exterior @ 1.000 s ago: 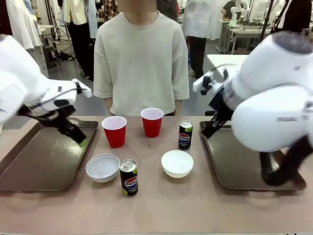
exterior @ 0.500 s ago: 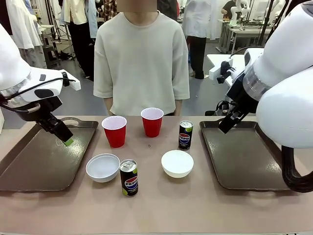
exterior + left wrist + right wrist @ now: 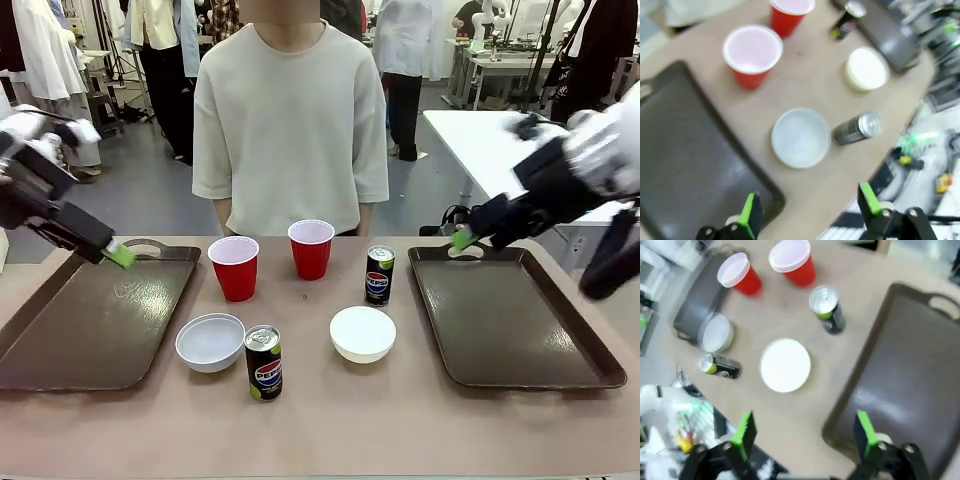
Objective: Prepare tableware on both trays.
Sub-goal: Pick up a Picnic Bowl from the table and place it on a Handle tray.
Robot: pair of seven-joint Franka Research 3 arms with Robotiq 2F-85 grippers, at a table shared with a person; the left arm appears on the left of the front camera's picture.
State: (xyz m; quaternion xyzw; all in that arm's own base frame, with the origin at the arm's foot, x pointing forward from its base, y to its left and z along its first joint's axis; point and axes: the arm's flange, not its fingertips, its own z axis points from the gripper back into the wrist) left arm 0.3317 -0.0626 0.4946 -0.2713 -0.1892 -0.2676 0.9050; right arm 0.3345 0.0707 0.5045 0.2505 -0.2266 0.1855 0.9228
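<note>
Two empty dark brown trays lie at the table's sides, the left tray (image 3: 90,325) and the right tray (image 3: 515,320). Between them stand two red cups (image 3: 234,267) (image 3: 311,249), two white bowls (image 3: 210,342) (image 3: 362,333) and two black Pepsi cans (image 3: 264,362) (image 3: 379,275). My left gripper (image 3: 118,255) hovers open above the left tray's far end. My right gripper (image 3: 463,240) hangs open over the right tray's far-left corner. From high up, the left wrist view takes in a cup (image 3: 752,55) and a bowl (image 3: 801,137) beyond the open left gripper (image 3: 809,207). The right wrist view has a bowl (image 3: 785,365) and a can (image 3: 826,309) beyond the open right gripper (image 3: 805,435).
A person in a pale shirt (image 3: 290,120) stands at the far side of the table, hands behind its edge. Bare tabletop (image 3: 330,430) runs along the near edge in front of the tableware.
Both arms have risen and swung outward. The left gripper went from low over the left tray to above its far end. The right gripper lifted above its tray's far-left corner.
</note>
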